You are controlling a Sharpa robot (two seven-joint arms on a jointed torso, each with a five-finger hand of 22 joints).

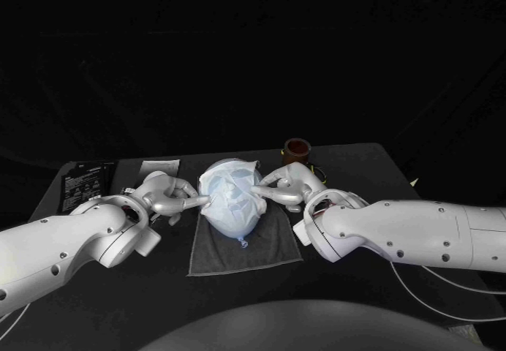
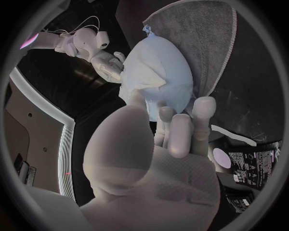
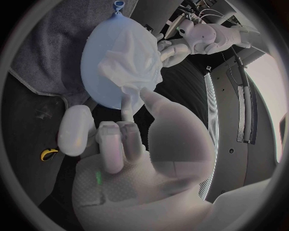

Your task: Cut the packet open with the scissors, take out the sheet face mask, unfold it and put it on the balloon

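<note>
A pale blue balloon (image 1: 234, 212) lies on a grey towel (image 1: 240, 252) with the white sheet mask (image 1: 227, 183) draped over most of its top. My left hand (image 1: 169, 196) is at the balloon's left side, with thumb and fingertips (image 2: 180, 125) at the mask's edge (image 2: 143, 82). At the right side, my right hand (image 1: 284, 186) pinches a pulled-out corner of the mask (image 3: 127, 89) between thumb and fingers (image 3: 123, 127). The balloon's knot (image 3: 118, 6) points toward the towel's near end. Both hands touch the balloon (image 2: 171, 72).
The black printed packet (image 1: 86, 183) lies at the table's left, with a white cut strip (image 1: 160, 167) beside it. A brown cylinder (image 1: 297, 150) stands behind the right hand. A yellow scissors handle (image 3: 47, 154) shows on the table by the right hand.
</note>
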